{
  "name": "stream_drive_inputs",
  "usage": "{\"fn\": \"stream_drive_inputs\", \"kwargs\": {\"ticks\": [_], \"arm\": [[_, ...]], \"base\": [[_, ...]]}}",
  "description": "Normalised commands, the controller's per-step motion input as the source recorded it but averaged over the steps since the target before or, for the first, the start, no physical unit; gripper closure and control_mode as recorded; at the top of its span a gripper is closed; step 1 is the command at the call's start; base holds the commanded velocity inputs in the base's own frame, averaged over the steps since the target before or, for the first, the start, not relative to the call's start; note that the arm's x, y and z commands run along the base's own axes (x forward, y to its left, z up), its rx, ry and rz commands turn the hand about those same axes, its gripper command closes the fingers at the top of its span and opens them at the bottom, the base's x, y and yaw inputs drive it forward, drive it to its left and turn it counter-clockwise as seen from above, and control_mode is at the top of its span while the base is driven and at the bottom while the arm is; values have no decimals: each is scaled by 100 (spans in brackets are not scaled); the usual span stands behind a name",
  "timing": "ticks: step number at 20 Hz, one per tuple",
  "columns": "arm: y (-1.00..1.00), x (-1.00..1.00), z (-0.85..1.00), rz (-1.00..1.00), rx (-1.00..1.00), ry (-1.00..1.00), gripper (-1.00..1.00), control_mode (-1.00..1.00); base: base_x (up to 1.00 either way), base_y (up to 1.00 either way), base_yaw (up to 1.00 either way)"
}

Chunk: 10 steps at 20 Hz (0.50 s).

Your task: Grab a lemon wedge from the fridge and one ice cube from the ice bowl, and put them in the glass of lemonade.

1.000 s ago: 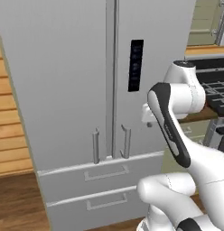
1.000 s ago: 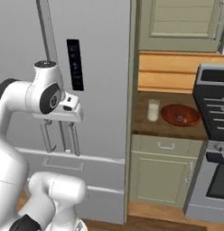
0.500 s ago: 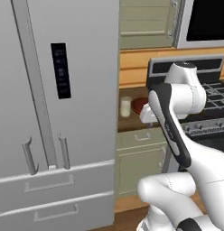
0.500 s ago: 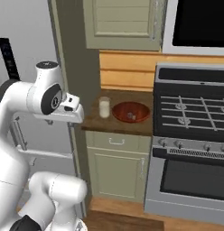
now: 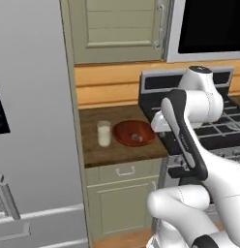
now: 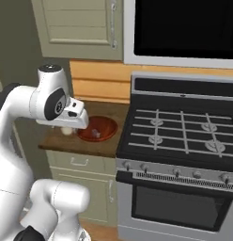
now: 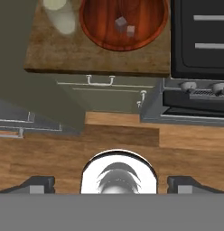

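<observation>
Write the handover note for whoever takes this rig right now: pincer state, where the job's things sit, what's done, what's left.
Pincer: open and empty, hanging over the floor in front of the counter.
Glass of lemonade: upright on the small wooden counter, left of the ice bowl, between fridge and stove.
Ice bowl: on the same counter, two cubes lying in it.
Fridge: at the left edge of the left base view; what shows of it is shut. Lemon wedge not seen.
Done: nothing visibly added to the glass.
Left: fetch the wedge from the fridge, pick one cube, drop both in the glass.

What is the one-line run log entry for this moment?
hand: open, empty | ice bowl: on counter, two cubes | glass of lemonade: beside bowl | fridge: closed
</observation>
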Motion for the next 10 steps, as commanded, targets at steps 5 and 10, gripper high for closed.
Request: {"fn": "stream_drive_inputs", "kwargs": {"ticks": [5,10], "arm": [[0,0,0,0,0,0,-100,100],[0,0,0,0,0,0,-100,100]], "base": [[75,-22,8],[54,7,1]]}}
